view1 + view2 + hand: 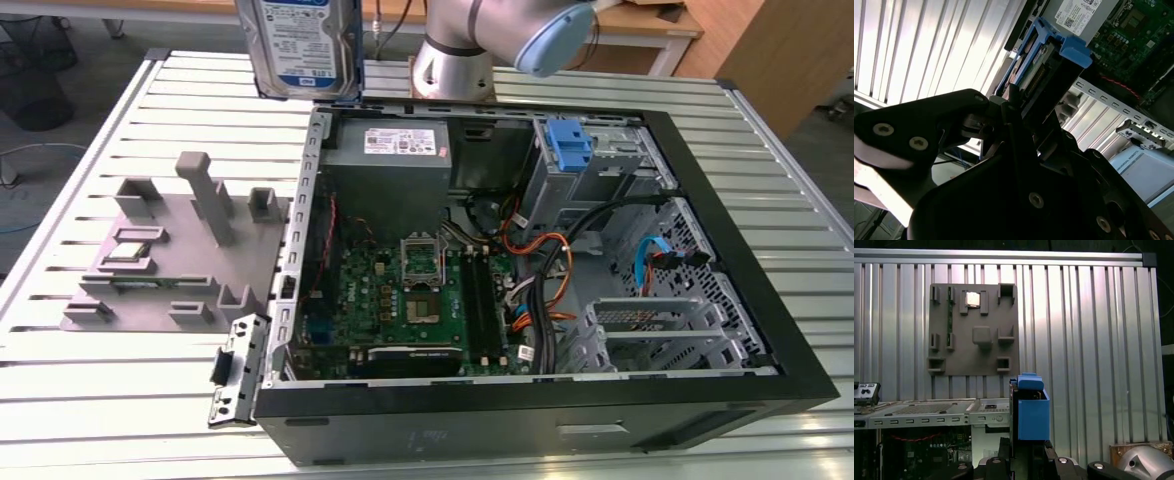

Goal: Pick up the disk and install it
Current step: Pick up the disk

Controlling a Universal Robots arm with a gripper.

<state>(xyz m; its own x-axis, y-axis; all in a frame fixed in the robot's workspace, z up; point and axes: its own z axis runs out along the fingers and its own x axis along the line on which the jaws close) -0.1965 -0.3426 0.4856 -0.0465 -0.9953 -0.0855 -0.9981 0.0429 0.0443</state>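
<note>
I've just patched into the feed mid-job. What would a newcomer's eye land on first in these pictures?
The disk hangs in the air at the top of the exterior view, gripped by the claw, its blue rails showing in both wrist views. Below it, the open computer case lies on its side on the slatted table with its motherboard exposed. A grey fixture tray sits at the exterior view's left.
</note>
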